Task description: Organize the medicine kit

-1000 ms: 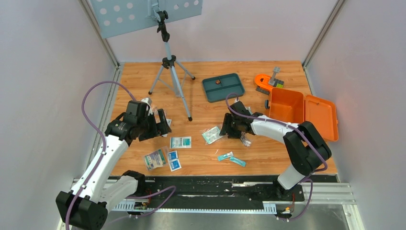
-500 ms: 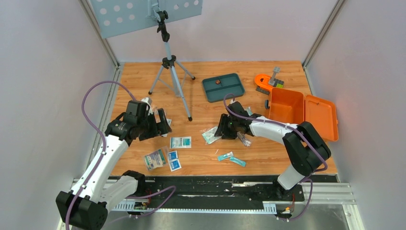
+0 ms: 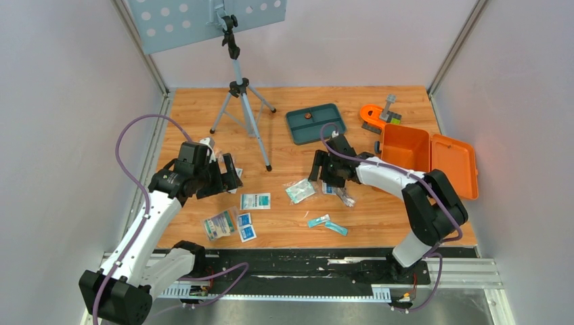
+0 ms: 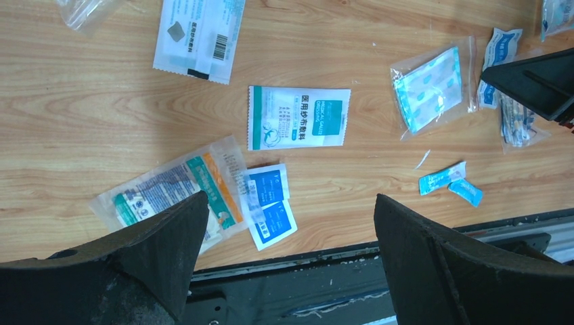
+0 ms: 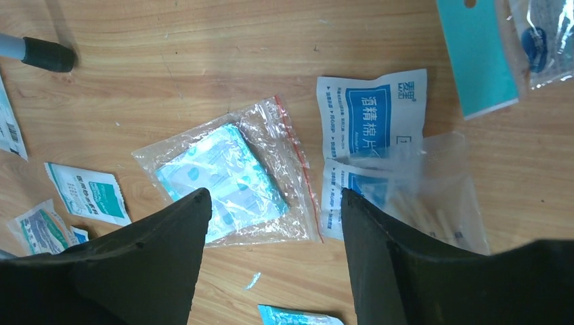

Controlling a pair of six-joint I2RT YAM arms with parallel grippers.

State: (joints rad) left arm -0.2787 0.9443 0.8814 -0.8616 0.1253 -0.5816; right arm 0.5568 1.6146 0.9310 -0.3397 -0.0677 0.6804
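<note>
The open orange kit box (image 3: 428,159) stands at the right. My right gripper (image 3: 323,170) is open and empty, hovering above a zip bag of blue pads (image 5: 230,177) and a white-blue wipe packet (image 5: 372,112); a clear bag of swabs (image 5: 433,196) lies by its right finger. My left gripper (image 3: 229,175) is open and empty, above the table's left side. Below it in the left wrist view lie a white-teal gauze packet (image 4: 298,126), a large orange-teal packet (image 4: 169,189), two small blue packets (image 4: 271,203) and teal sachets (image 4: 448,181).
A teal tray (image 3: 315,122) holding one small item sits behind the right gripper. A tripod (image 3: 240,88) stands at the back left, one leg reaching towards the table's middle. An orange and grey tool (image 3: 376,115) lies behind the box. A black rail (image 3: 284,261) runs along the front edge.
My right gripper has drawn back and up from the zip bag, towards the teal tray. The left arm and the packets have not moved.
</note>
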